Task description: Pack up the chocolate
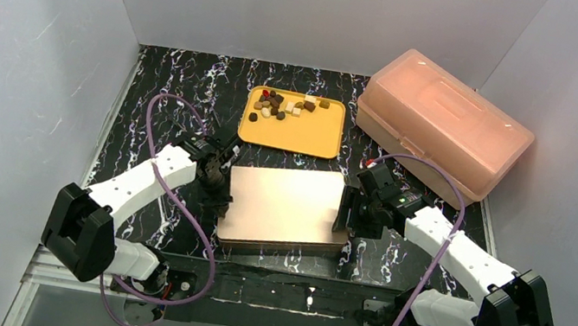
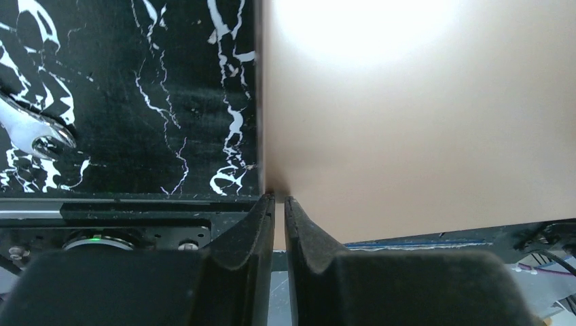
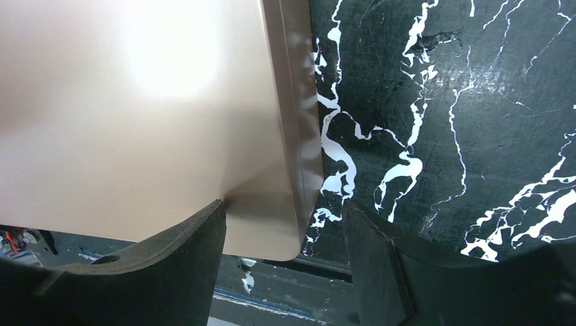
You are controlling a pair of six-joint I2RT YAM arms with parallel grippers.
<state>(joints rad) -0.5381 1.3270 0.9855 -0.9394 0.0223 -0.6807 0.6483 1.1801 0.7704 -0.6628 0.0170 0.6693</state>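
The chocolate (image 1: 287,106) lies as a loose scatter of small dark brown, light brown and cream pieces along the far part of a yellow tray (image 1: 298,136), which sits at the far middle of the black, white-veined table (image 1: 164,99). No piece is in either gripper. Just nearer than the tray, with a narrow strip of table between them, lies a flat rose-gold tin (image 1: 286,206) with its plain top facing up and rounded corners. The left gripper (image 1: 218,191) is at the tin's left edge, near the front corner. From the left wrist, the tin (image 2: 407,136) fills the right part of the view, and the left gripper (image 2: 279,200) has its dark fingers drawn together to a thin slit, with the tin's edge running under the left finger, so it is not pinched on the rim. The right gripper (image 1: 344,216) stands at the tin's right edge. From the right wrist, the right gripper (image 3: 284,206) is spread wide and straddles the folded rim of the tin (image 3: 136,136), one finger over the top and the other over the bare table. A closed, translucent pink plastic box (image 1: 445,122) sits at the far right, apart from the tin. Purple cables (image 1: 154,115) loop over both arms.
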